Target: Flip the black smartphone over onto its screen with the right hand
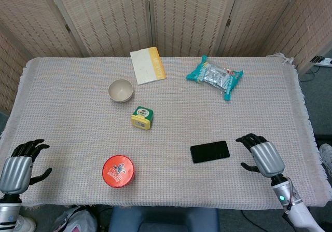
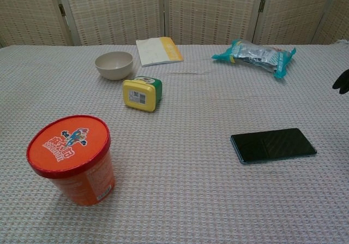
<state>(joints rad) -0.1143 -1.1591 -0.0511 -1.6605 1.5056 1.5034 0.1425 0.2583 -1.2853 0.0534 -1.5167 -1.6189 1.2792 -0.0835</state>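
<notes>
The black smartphone (image 1: 209, 151) (image 2: 273, 144) lies flat on the woven cloth, right of centre near the front, its dark glossy face up. My right hand (image 1: 262, 155) hovers just to the right of it, fingers spread and holding nothing; a small gap separates it from the phone. In the chest view only its dark fingertips (image 2: 342, 81) show at the right edge. My left hand (image 1: 19, 164) hovers at the front left corner of the table, fingers apart, empty.
An orange-lidded tub (image 1: 118, 171) stands front left. A yellow and green box (image 1: 141, 118) sits mid-table, a beige bowl (image 1: 121, 90) and a white-yellow booklet (image 1: 148, 65) behind it. A teal snack bag (image 1: 215, 77) lies at the back right.
</notes>
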